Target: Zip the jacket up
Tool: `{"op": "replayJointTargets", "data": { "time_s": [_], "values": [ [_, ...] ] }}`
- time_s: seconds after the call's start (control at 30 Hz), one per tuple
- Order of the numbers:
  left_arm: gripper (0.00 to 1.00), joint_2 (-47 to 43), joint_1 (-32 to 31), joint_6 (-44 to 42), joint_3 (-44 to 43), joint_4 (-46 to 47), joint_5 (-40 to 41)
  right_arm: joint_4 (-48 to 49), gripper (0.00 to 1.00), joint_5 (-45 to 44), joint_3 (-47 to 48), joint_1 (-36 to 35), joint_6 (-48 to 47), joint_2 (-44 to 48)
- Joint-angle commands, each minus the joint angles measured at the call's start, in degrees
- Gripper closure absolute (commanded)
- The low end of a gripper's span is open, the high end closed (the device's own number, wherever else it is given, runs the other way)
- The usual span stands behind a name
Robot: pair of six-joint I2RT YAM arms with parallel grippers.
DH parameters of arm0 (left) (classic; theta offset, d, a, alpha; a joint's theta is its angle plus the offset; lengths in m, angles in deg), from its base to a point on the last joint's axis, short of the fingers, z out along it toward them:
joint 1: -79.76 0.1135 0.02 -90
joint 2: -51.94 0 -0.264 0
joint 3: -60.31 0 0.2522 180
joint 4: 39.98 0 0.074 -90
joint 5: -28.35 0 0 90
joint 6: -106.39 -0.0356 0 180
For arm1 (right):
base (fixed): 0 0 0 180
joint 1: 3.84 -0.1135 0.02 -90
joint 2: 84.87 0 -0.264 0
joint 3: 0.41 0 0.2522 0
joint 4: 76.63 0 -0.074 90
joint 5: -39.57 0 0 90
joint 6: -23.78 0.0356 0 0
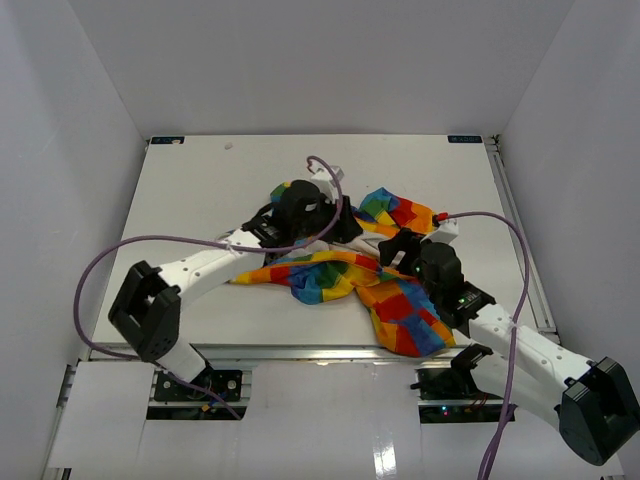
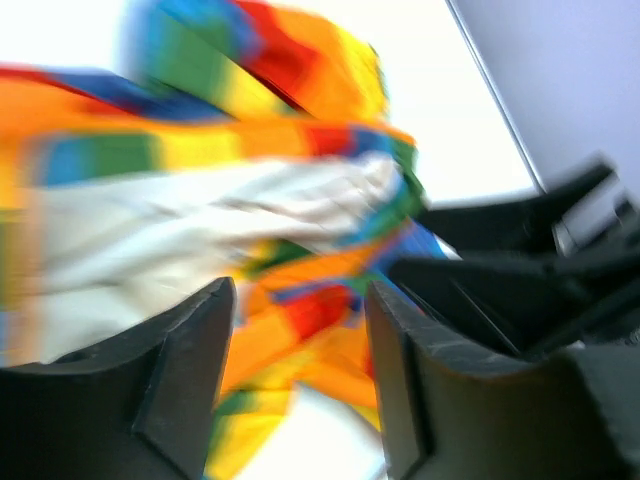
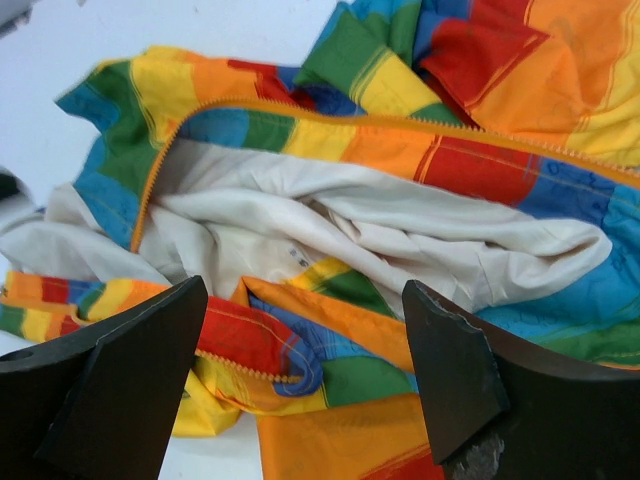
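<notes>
The rainbow patchwork jacket [image 1: 340,280] lies crumpled in the middle of the table, open, with its white lining showing. My left gripper [image 1: 345,225] is open and empty, just above the jacket's far side. In the blurred left wrist view the jacket [image 2: 250,190] lies beyond the left gripper [image 2: 300,330]. My right gripper [image 1: 398,245] is open and empty over the jacket's right part. In the right wrist view the right gripper [image 3: 300,345] hovers above the fabric [image 3: 330,390]. The white lining [image 3: 350,230] is exposed, and yellow zipper teeth [image 3: 400,125] run along the open edge. A second zipper edge [image 3: 240,365] lies between the fingers.
The white table [image 1: 200,180] is boxed in by white walls on three sides. Purple cables [image 1: 150,245] loop over both arms. The right gripper's black body [image 2: 520,290] shows close on the right of the left wrist view. A jacket part [image 1: 410,335] reaches the table's near edge.
</notes>
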Motion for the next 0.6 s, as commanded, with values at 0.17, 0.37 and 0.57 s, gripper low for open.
{"op": "replayJointTargets", "data": {
  "time_s": [0.17, 0.37, 0.57],
  "values": [
    [0.2, 2.66, 9.31, -7.68, -11.78, -13.48, 11.56, -13.87, 0.15, 4.94, 8.82, -0.31, 4.06, -2.8],
    [0.15, 13.56, 10.25, -16.69, -16.38, -13.2, 12.61, -14.22, 0.16, 14.1, 2.6, -0.42, 2.35, -1.9],
    [0.15, 23.12, 11.92, -19.72, -17.61, -14.02, 16.76, -6.59, 0.14, 14.88, -6.37, -5.75, 6.89, 0.12]
  ]
}}
